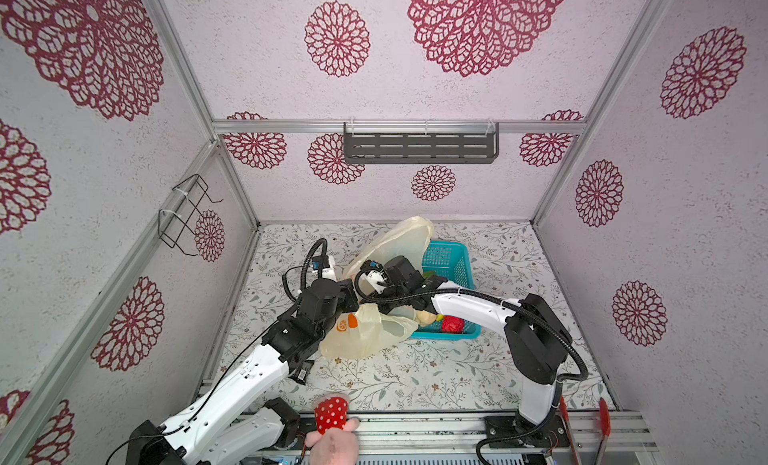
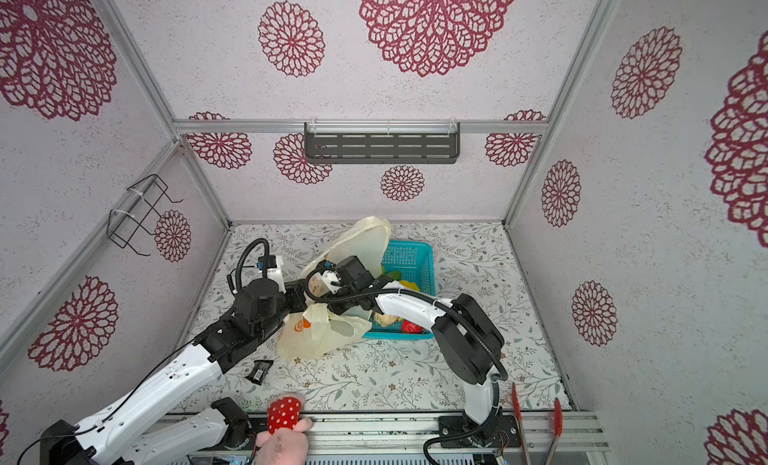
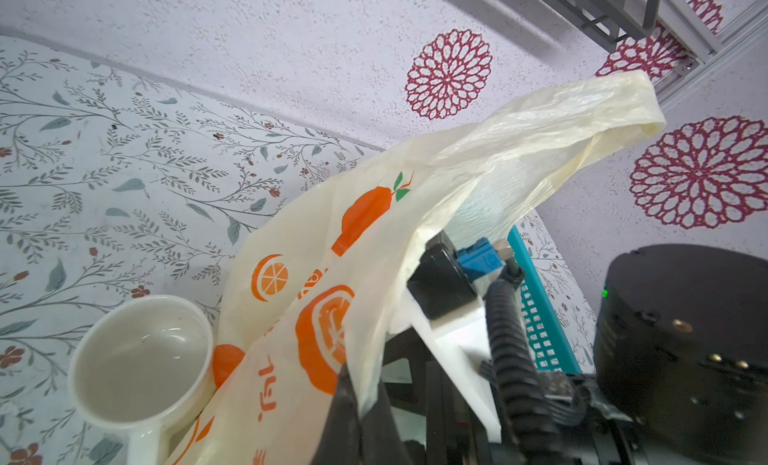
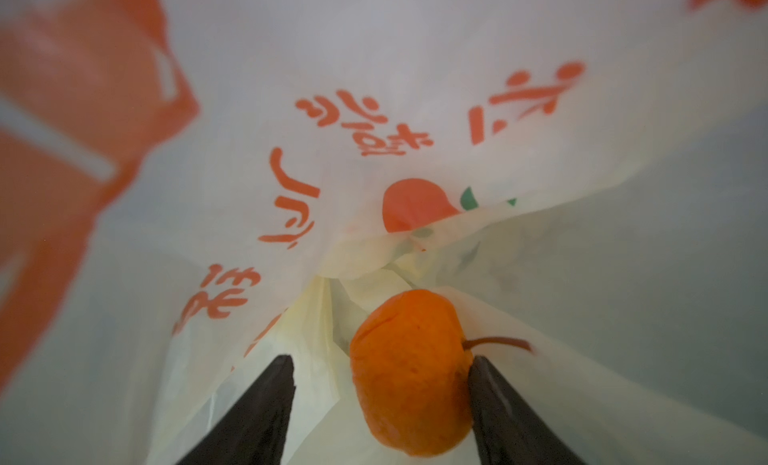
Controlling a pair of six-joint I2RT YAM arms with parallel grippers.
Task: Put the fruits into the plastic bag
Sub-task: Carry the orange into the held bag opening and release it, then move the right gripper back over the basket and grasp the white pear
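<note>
The pale-yellow plastic bag (image 1: 365, 334) (image 2: 320, 338) with orange prints stands open beside the teal basket (image 1: 446, 244). My left gripper (image 3: 357, 396) is shut on the bag's edge (image 3: 316, 276) and holds it up. My right gripper (image 4: 382, 357) is inside the bag (image 4: 415, 109), open. The orange (image 4: 409, 371) lies between its fingers, against one and apart from the other. In both top views these fingers are hidden by the bag. In the basket lie a red bumpy fruit (image 1: 452, 325) (image 2: 410, 326), a green one (image 2: 392, 274) and a yellow one (image 2: 409, 285).
A white mug stands by the bag on the left. A small black packet (image 2: 259, 371) lies near the left arm. A red white-dotted plush toy (image 1: 331, 415) and red tongs (image 1: 602, 421) sit at the front rail. Walls close in on three sides.
</note>
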